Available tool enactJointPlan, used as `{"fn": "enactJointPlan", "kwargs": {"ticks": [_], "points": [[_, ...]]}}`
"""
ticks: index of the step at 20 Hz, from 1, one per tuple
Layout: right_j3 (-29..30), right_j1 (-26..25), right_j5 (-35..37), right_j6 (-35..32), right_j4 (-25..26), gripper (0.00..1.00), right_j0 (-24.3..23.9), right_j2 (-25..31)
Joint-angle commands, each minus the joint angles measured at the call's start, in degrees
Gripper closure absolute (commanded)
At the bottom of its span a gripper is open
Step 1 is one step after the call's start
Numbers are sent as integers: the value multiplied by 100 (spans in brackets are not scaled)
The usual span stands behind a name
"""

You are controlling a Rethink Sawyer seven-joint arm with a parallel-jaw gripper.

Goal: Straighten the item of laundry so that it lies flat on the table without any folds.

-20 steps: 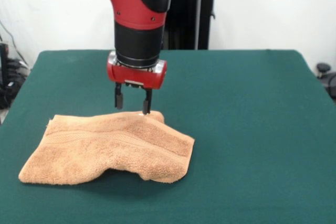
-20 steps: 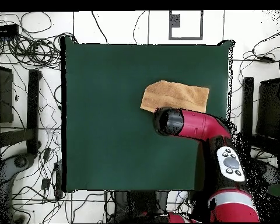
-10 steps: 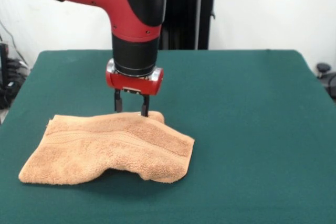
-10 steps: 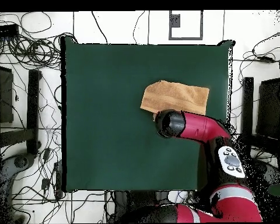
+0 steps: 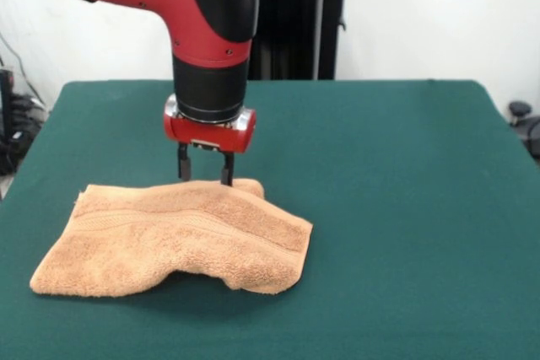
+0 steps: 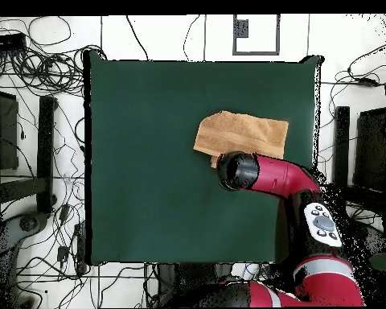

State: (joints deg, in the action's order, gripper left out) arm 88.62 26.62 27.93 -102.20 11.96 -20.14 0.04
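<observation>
An orange-tan towel (image 5: pixel 173 238) lies folded and bunched on the green table (image 5: pixel 396 208), left of centre in the front view, with a woven band along its length. Its right end is doubled over and humped. My gripper (image 5: pixel 203 176) stands open just behind the towel's far edge, its two dark fingers (image 5: pixel 226 169) pointing down, their tips hidden behind the cloth. In the overhead view the towel (image 6: pixel 240 133) sits right of centre, and the arm's wrist (image 6: pixel 238 170) covers the gripper at the towel's lower edge.
The green table (image 6: pixel 148 161) stretches wide to the left of the towel in the overhead view. Cables and stands (image 6: pixel 35 161) crowd the floor around it. The black pedestal (image 5: pixel 304 14) rises behind the table's far edge.
The gripper has shifted left in the front view and back from the towel's raised far edge, to just behind it. The towel has kept its shape.
</observation>
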Motion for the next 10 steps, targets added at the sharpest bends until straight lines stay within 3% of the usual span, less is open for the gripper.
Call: {"fn": "enactJointPlan", "kwargs": {"ticks": [1, 2, 10], "points": [[-92, -194, 241, -269, -226, 0, 41, 782], [-89, -190, 212, -249, -214, 100, 26, 800], [-2, -142, 141, -246, -182, 100, -19, 829]]}}
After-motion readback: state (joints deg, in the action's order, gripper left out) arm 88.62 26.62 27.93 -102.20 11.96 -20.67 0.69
